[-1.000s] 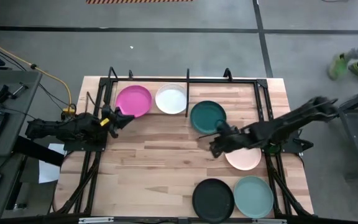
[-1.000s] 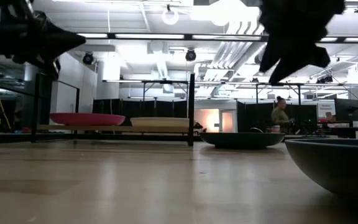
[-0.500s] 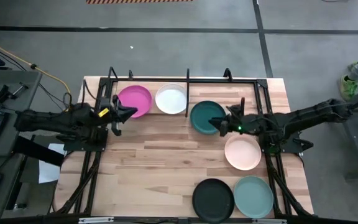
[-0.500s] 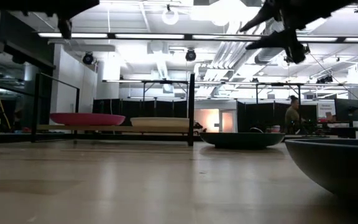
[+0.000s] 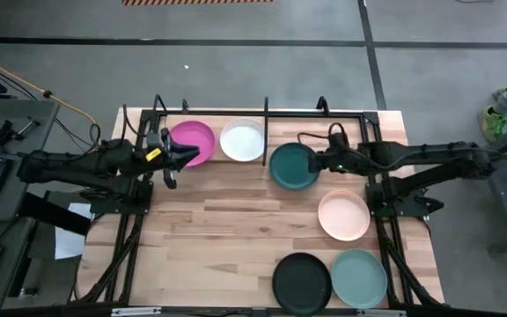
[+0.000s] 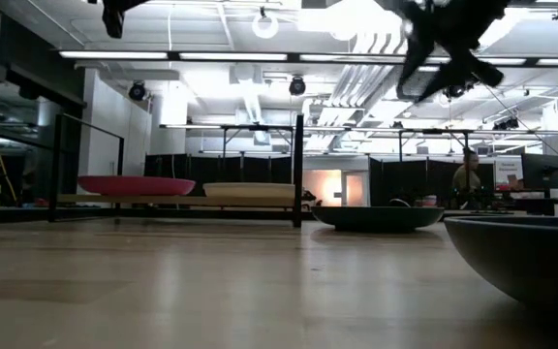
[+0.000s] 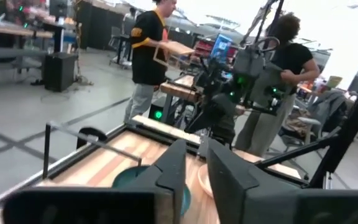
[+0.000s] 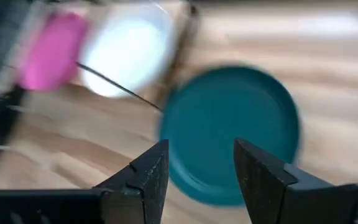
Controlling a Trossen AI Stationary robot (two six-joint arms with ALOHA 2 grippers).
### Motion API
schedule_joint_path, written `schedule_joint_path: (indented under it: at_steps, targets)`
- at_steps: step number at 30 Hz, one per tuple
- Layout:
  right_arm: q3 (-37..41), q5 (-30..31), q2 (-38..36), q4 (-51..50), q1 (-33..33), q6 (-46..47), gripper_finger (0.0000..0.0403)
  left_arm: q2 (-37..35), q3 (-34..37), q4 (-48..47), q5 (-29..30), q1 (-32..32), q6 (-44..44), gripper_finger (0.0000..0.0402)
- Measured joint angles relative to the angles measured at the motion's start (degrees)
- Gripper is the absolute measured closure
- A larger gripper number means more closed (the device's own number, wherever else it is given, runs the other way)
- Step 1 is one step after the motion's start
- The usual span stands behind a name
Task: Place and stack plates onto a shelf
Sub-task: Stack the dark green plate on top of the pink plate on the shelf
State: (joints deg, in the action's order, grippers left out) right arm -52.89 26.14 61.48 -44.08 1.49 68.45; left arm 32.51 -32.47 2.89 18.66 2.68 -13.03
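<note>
The magenta plate and the white plate sit side by side on the black rod shelf, left of its divider bar. The dark teal plate lies on the table right of the divider. The peach, black and grey-green plates lie on the table nearer the front. My left gripper hangs in the air by the magenta plate's near-left rim, narrowly open and empty. My right gripper hovers at the teal plate's right rim, open and empty.
The shelf's upright posts stand along the table's far edge. Bare wood lies at the table's middle and near left. People stand in the room beyond the table.
My right gripper has gone from above the peach plate toward the table's far edge, to the teal plate's right rim. My left gripper has risen and gone toward the far edge, closer to the magenta plate. No plate has moved.
</note>
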Motion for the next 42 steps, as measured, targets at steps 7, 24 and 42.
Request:
schedule_joint_path:
  at_steps: [7,24,42]
  targets:
    - [9.4,-9.1,4.5,-1.1,5.3,8.5,0.0242,0.4,0.0,-4.9,1.2,0.0,-4.2,0.0281]
    - [19.6,-7.6,14.6,18.2,13.6,12.3,0.0242,1.5,0.0,-6.1,1.3,0.0,-4.4,0.0271]
    - [19.3,-7.0,22.4,23.2,13.5,12.9,0.0329,1.5,0.0,-6.1,1.5,0.0,-4.8,0.0271]
